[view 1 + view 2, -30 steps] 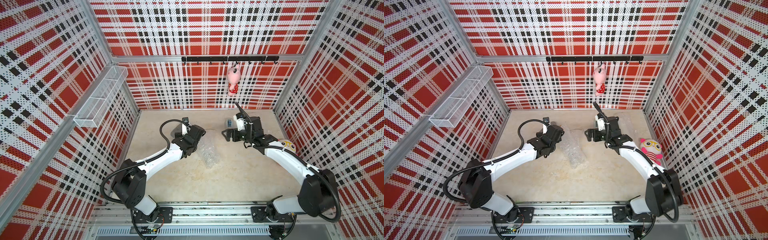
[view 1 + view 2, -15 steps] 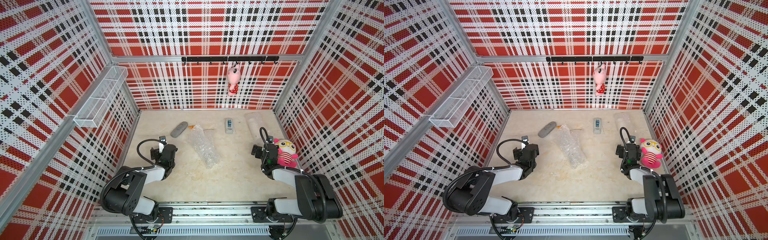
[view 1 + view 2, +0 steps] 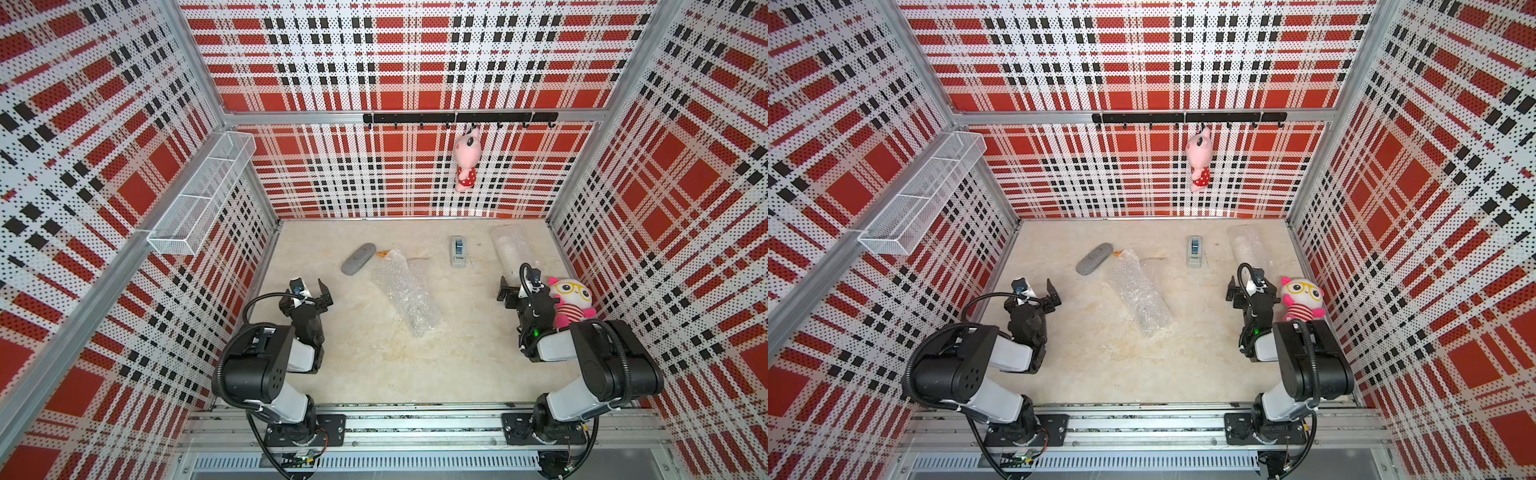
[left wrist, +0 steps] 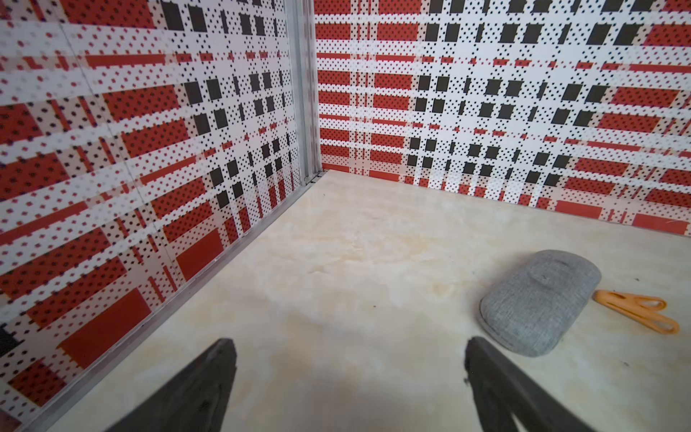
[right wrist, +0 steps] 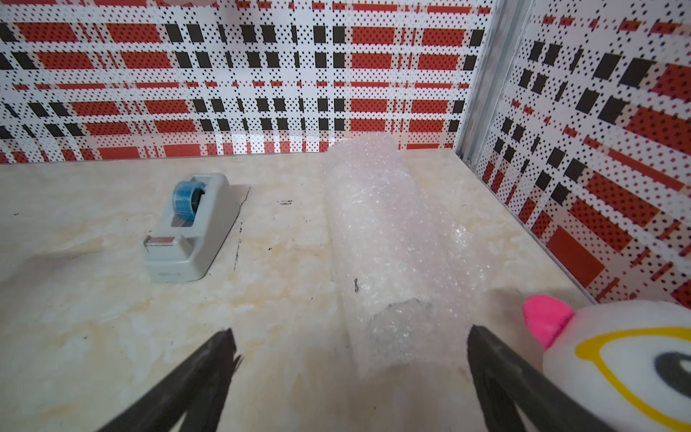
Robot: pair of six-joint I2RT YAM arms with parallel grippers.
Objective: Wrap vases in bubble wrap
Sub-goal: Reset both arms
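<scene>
L gripper (image 3: 308, 292): jaws spread wide, nothing in them. The crumpled bubble-wrap bundle (image 3: 405, 293) lies well apart at its 3 o'clock in both top views, mid table (image 3: 374, 365), slanting 11-to-5. R gripper (image 3: 509, 291): also spread & empty, w/ the bubble-wrap roll (image 3: 512, 249) lying flat at its 12 o'clock, near end close to the fingertips.

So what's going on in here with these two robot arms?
Neither arm is handling anything. The left gripper and right gripper are open and empty, near the front. Two bubble wrap rolls lie on the table: one in the middle, one near the back right corner, a tape dispenser between them. I can't see what's inside.
</scene>
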